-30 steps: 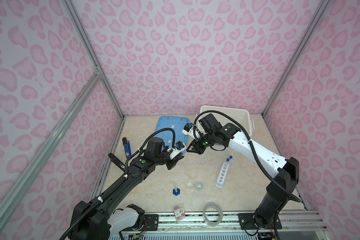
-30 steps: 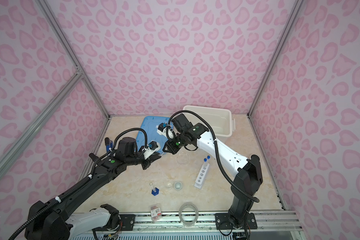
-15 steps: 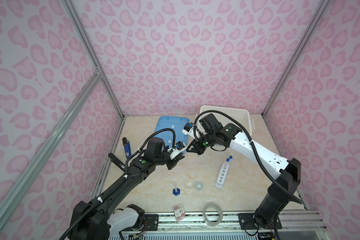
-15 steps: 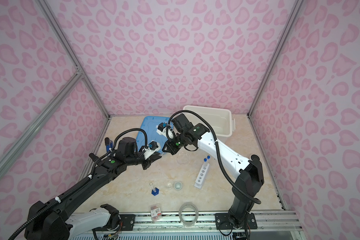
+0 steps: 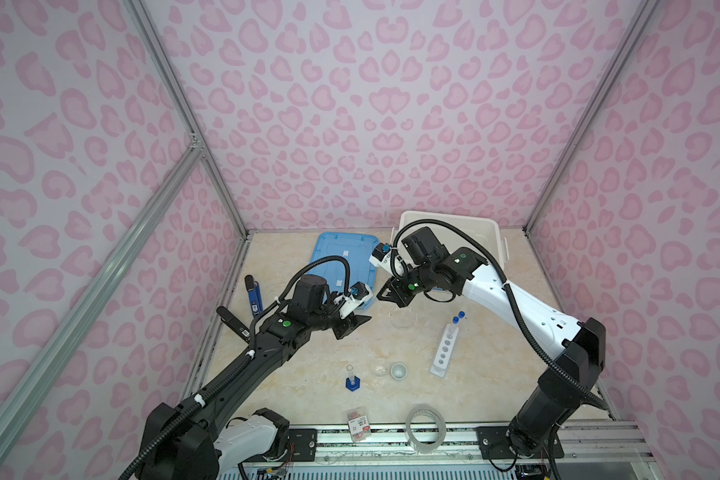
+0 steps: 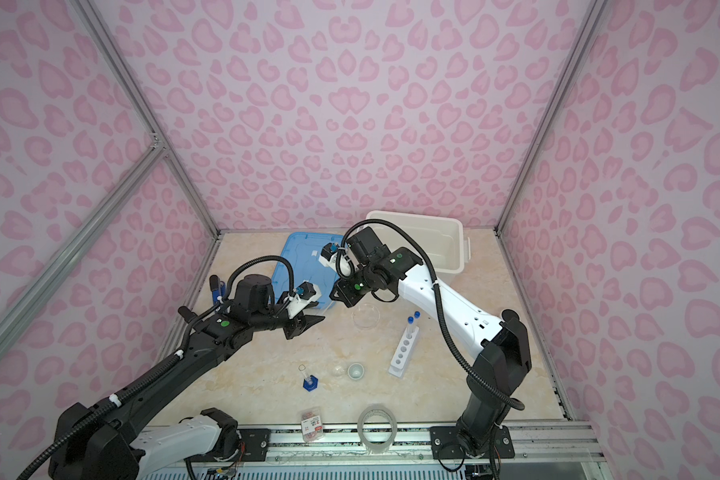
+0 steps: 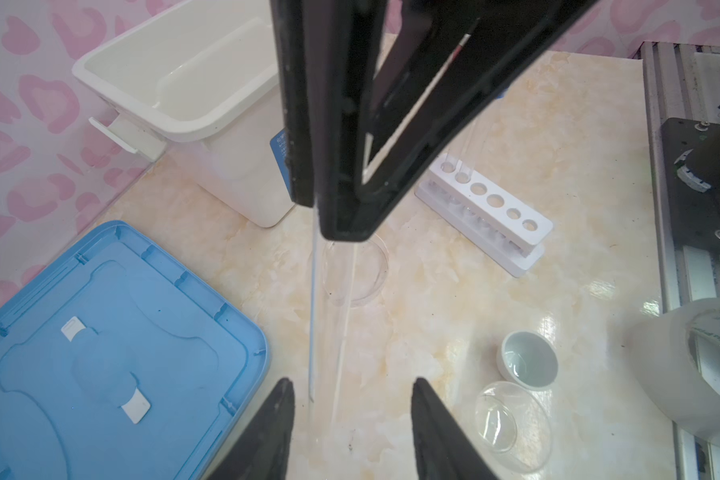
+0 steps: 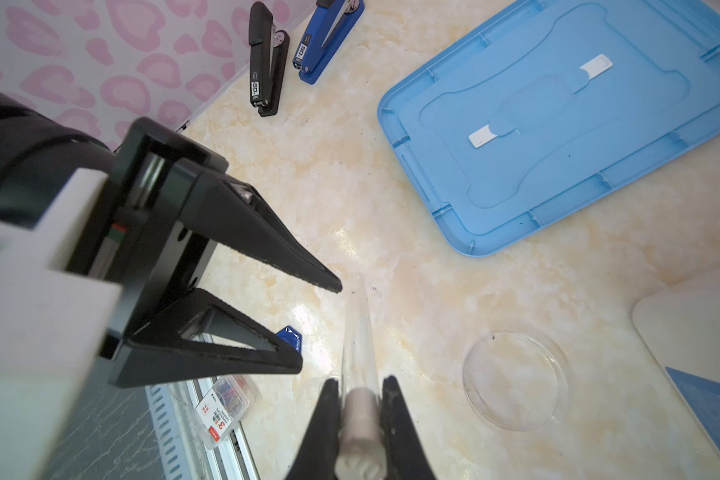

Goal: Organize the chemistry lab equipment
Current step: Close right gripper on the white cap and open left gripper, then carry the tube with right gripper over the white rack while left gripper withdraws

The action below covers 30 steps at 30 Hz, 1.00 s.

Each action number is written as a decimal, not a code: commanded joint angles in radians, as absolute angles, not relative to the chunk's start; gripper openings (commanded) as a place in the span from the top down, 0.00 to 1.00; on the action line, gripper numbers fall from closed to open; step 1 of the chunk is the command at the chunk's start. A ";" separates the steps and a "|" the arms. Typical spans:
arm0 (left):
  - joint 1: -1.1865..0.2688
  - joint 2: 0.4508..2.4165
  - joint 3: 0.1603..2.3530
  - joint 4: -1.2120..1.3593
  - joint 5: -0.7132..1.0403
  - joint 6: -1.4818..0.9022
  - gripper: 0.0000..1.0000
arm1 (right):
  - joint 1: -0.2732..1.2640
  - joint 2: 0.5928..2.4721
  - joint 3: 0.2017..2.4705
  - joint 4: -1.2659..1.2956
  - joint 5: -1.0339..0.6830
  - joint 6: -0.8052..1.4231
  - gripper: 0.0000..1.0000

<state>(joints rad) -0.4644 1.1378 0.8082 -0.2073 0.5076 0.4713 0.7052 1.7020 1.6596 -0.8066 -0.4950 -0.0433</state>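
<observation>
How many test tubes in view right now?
3. Two blue-capped tubes stand in the far end holes of the rack; a third tube is clamped in the right gripper. More may be hidden.

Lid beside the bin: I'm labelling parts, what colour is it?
Light blue lid, clearest in the right wrist view.

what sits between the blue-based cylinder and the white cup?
A tiny glass dish, right beside the white cup, apart from the blue-based cylinder; shows in both top views.
</observation>
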 commanded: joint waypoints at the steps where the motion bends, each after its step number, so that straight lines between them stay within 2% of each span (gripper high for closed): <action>1: -0.463 1.117 0.805 -0.183 0.503 0.472 0.43 | 0.696 1.695 1.654 -0.805 -0.434 -0.029 0.94; 6: -0.463 1.081 0.799 -0.162 0.481 0.462 0.37 | 0.677 1.677 1.655 -0.845 -0.371 -0.028 0.94; 14: -0.462 1.041 0.800 -0.137 0.432 0.428 0.32 | 0.679 1.623 1.701 -1.017 -0.199 -0.044 0.94; 20: -0.460 1.052 0.818 -0.144 0.445 0.405 0.31 | 0.704 1.562 1.709 -1.166 -0.069 -0.005 0.94; 30: -0.460 1.054 0.824 -0.145 0.453 0.390 0.31 | 0.777 1.472 1.688 -1.322 0.022 0.088 0.93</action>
<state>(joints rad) -0.4603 1.0515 0.8104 -0.1684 0.4446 0.4007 0.7712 1.4891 1.7046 -1.2610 -0.0303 0.0448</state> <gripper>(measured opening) 0.686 0.129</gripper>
